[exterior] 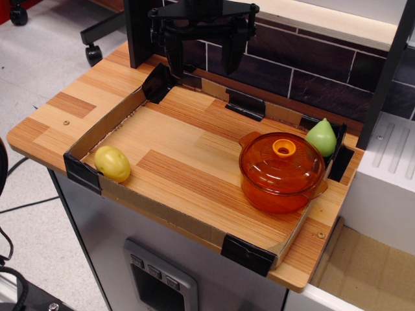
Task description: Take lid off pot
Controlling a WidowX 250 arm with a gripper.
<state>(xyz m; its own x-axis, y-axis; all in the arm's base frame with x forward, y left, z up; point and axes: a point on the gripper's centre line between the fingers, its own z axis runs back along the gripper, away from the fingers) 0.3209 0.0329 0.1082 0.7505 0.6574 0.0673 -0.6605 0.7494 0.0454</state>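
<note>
The orange pot (277,189) stands at the right side of the wooden tray area, near the front right corner. The domed orange lid (282,161) sits on it, with its yellow-orange ring knob (284,148) in the centre. My gripper (203,52) hangs at the back of the table, above the far edge and well to the left of the pot. Its two black fingers are spread apart and hold nothing.
A yellow toy fruit (112,163) lies at the left front corner. A green pear (321,138) stands just behind the pot at the right. A low cardboard wall (162,210) with black corner clips rims the wooden surface. A brick-pattern wall stands behind.
</note>
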